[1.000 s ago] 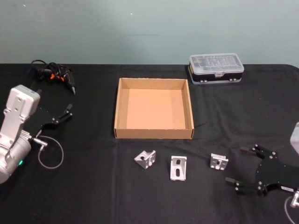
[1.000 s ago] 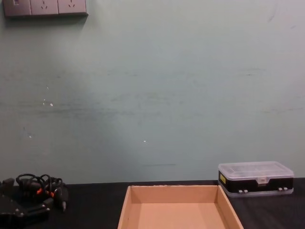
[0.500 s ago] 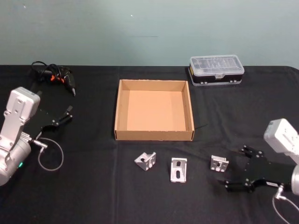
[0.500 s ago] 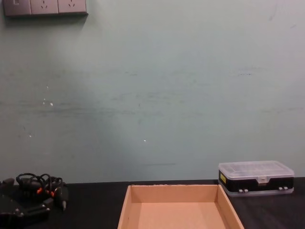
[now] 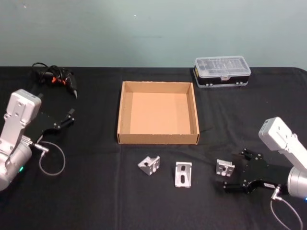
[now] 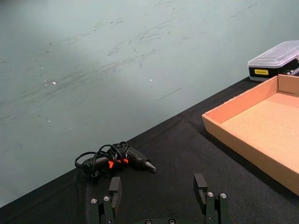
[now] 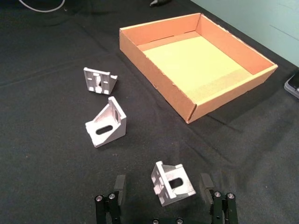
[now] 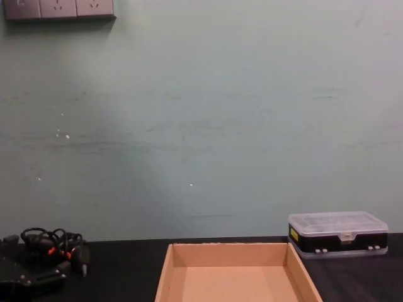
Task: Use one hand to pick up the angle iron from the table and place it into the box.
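On the flat black matte counter (image 5: 96,191), three small silver metal angle irons are set in a row in front of the wide, shallow tan cardboard box (image 5: 158,138). The black right gripper (image 5: 236,170), carried on a silver-grey arm, is held low over the counter at the right-hand angle iron (image 5: 224,167). Its fingers are spread, and in the right wrist view that piece is seen between them with a gap on each side. The middle angle iron (image 5: 183,173) and the left-hand angle iron (image 5: 149,164) are placed well apart from it. The black left gripper (image 5: 60,120) is held at the counter's left side, likewise spread, near a black corded tool with orange marks (image 5: 57,79). A small black case with a clear plastic lid (image 5: 221,71) is set behind the box's right corner.
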